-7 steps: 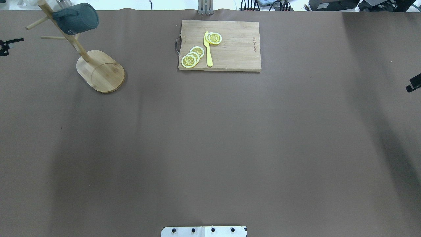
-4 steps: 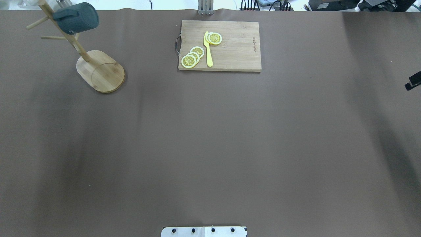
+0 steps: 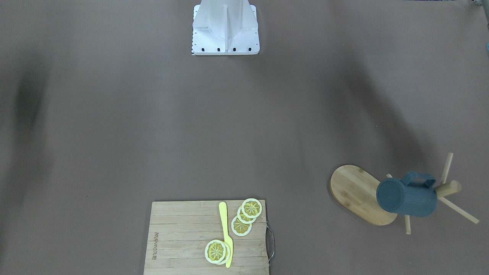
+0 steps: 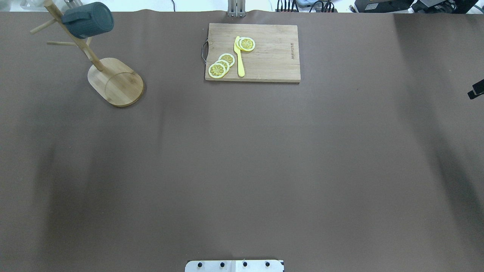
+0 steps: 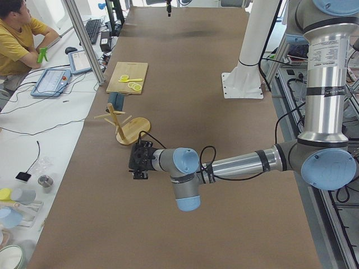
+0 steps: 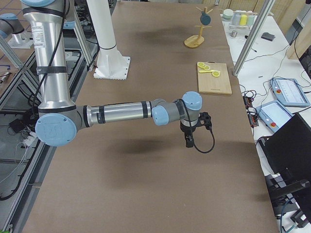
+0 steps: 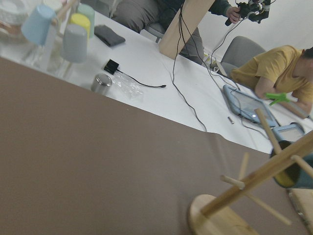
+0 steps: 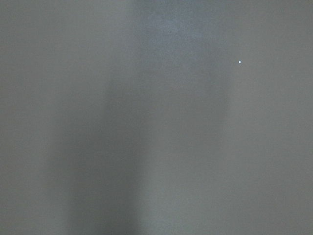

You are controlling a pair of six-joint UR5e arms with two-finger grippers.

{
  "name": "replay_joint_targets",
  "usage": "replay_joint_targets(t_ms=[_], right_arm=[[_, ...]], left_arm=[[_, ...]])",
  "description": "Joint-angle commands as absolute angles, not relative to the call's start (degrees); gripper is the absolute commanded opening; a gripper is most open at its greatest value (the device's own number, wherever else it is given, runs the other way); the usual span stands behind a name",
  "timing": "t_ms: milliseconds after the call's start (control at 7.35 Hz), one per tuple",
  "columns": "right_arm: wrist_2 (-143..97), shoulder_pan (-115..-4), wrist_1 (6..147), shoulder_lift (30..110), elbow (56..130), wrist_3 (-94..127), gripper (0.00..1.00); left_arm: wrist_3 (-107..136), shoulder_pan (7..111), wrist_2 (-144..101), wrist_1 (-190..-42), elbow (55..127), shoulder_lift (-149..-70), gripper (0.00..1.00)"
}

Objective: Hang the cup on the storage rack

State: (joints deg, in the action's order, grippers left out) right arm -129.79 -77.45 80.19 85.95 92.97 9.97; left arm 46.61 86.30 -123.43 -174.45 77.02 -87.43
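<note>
The dark slate-blue cup [image 4: 87,19] hangs by its handle on a peg of the bamboo storage rack [image 4: 115,81] at the table's far left corner. No gripper touches it. The cup [image 3: 407,196] and the rack's oval base [image 3: 355,189] also show in the front view. The left wrist view shows the rack [image 7: 244,188] and an edge of the cup [image 7: 299,175]. My left gripper [image 5: 138,166] is on my side of the rack, apart from it; I cannot tell its state. My right gripper [image 6: 189,139] hovers over bare table far from the rack; only a black tip [image 4: 476,90] shows overhead.
A rectangular cutting board [image 4: 272,56] with lemon slices [image 4: 221,65] and a yellow knife [image 4: 239,56] lies at the far middle of the table. The robot's base [image 3: 225,28] stands at the near edge. An operator [image 5: 19,33] sits beyond the far edge.
The black piece of the left gripper has left the overhead view's left edge. The right gripper's tip has stayed about where it was at the right edge. The cup stays on the peg.
</note>
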Motion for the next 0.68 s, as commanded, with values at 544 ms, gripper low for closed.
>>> replay_joint_targets(t_ms=[544], right_arm=[[-129.2, -78.1, 80.1, 86.7, 91.8, 9.3, 1.0]], left_arm=[[10.0, 88.4, -130.2, -110.3, 92.3, -88.7, 0.98]])
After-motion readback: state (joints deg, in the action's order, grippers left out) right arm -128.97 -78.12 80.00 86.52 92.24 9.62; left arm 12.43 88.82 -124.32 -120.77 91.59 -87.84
